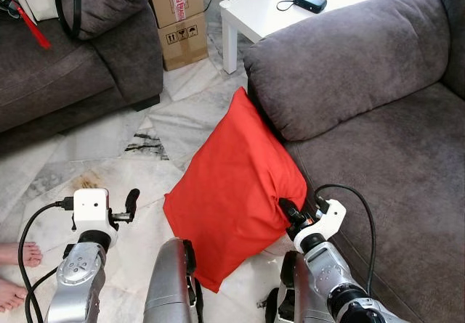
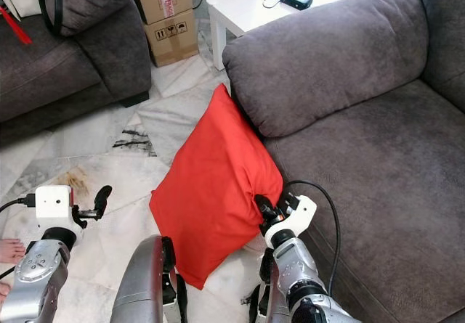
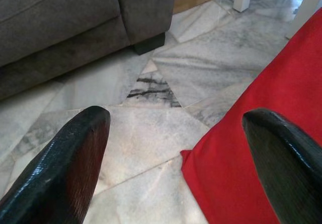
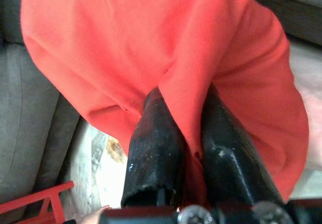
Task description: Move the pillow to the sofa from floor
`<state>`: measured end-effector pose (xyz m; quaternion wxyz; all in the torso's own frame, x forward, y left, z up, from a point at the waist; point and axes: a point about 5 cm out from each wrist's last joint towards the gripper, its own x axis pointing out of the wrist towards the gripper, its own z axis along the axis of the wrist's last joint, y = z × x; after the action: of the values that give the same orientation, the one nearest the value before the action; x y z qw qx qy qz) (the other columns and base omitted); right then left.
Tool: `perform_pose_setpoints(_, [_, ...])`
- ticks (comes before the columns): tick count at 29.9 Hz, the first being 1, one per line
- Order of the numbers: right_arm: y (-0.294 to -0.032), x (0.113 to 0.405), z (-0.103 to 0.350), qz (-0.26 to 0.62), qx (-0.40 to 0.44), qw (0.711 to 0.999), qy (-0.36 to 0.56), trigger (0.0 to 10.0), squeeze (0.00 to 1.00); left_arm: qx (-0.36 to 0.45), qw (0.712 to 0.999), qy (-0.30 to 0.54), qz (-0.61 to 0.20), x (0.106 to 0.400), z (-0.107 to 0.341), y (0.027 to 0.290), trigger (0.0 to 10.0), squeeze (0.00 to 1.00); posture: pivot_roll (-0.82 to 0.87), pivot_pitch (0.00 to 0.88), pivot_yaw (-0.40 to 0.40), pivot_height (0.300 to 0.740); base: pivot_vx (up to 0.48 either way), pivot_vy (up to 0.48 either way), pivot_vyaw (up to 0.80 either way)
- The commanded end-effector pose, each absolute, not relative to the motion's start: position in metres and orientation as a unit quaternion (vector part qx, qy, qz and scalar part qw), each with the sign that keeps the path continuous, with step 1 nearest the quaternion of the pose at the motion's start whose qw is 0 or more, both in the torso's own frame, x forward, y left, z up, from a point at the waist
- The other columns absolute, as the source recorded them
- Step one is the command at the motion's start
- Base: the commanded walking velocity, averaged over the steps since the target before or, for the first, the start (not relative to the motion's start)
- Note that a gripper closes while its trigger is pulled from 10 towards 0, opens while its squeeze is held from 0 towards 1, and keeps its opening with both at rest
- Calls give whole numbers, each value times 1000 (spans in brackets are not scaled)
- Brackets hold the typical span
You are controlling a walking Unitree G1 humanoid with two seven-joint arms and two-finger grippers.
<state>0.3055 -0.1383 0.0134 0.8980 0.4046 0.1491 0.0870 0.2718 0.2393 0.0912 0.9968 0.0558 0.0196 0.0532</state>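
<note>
Low in the frame, your right gripper [image 1: 288,212] has its jaws pinched on a fold of the soft red pillow [image 1: 232,185], which leans on the grey fabric sofa [image 1: 392,156], bottom on the marble floor [image 1: 109,156]. Left gripper [image 1: 131,203] hovers, jaws wide, empty. Grasp made; next, lift it over onto the seat

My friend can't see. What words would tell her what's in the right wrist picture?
The right pincer has its two black fingers pinched shut on a fold of the red pillow, which takes up most of the picture. Grey sofa fabric and a bit of pale marble floor show beside it.
</note>
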Motion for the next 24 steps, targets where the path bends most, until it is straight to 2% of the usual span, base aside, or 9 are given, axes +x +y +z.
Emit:
perform_pose_setpoints(1, [-133,304,13,103,401,898,152,0,0,60,995,39,65,267,82,246,10000,0,201,273,-8,592,0,0,0])
perform_pose_setpoints(16, [-128,333,61,187,396,898,31,0,0,58,996,17,66,290,91,246,10000,0,184,185,-9,592,0,0,0])
perform_pose_setpoints(20, [-126,338,73,216,356,909,10,0,0,58,996,14,67,297,92,247,10000,0,162,149,-6,592,0,0,0])
perform_pose_setpoints(21, [-127,338,73,218,340,915,10,10000,0,57,996,13,67,298,92,247,10000,0,160,144,-6,592,0,0,0])
perform_pose_setpoints(24, [-130,336,72,213,315,925,6,10000,0,54,996,9,64,300,92,244,10000,0,148,127,-7,592,0,0,0])
